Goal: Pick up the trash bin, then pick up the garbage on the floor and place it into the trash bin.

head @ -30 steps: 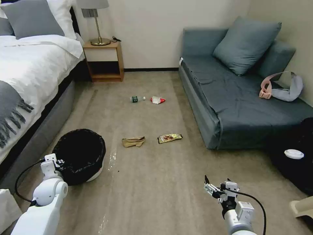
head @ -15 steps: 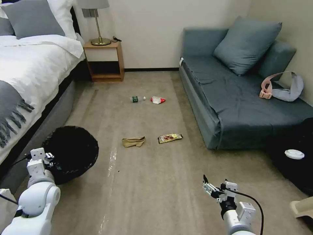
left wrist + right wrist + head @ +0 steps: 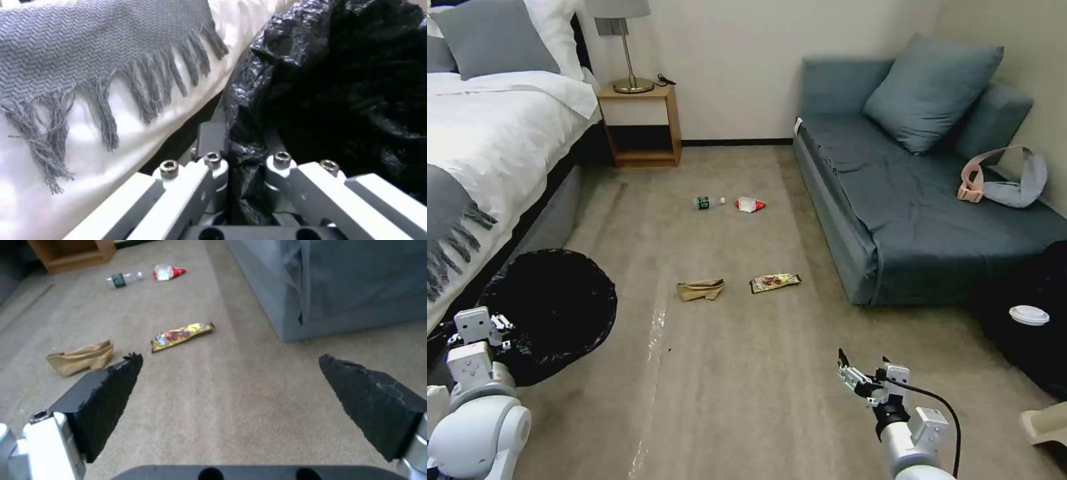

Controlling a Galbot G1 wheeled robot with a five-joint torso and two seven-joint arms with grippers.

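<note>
The jaws of the left gripper [image 3: 242, 146] are seen pinched tight on a fold of wrinkled, glossy black plastic at the rim of the trash bin [image 3: 550, 313]; the jaws of the right gripper [image 3: 229, 363] are spread wide, with nothing between the two rough, wedge-shaped black pads [image 3: 111, 396].

At the left side of the floor [image 3: 727, 373], the bin is held close against the grey base of the bed [image 3: 500, 140]. Its round mouth is lined with the crinkled bag, and its dark inside is turned toward the camera. In the left wrist view the bag is shown bunched into shiny creases beside a grey woven throw [image 3: 89, 50] with a long tasselled fringe, which is draped over smooth white bedding.

Toward the middle of the short-piled beige carpet, a crumpled brown paper bag [image 3: 700, 289] is found flattened and folded, with a flat, shiny gold-brown snack wrapper [image 3: 774, 282] well apart from it on its right. Nearer the far wall, a clear bottle [image 3: 708, 201] with a green label is laid on its side, and a puffy red-white snack bag [image 3: 750, 204] is lying just beside it.

The right gripper is held low above bare carpet near the front edge of the floor, apart from all four pieces. Along the right wall the floor is bordered by a soft blue-grey sofa [image 3: 907, 193] with a plump cushion.
</note>
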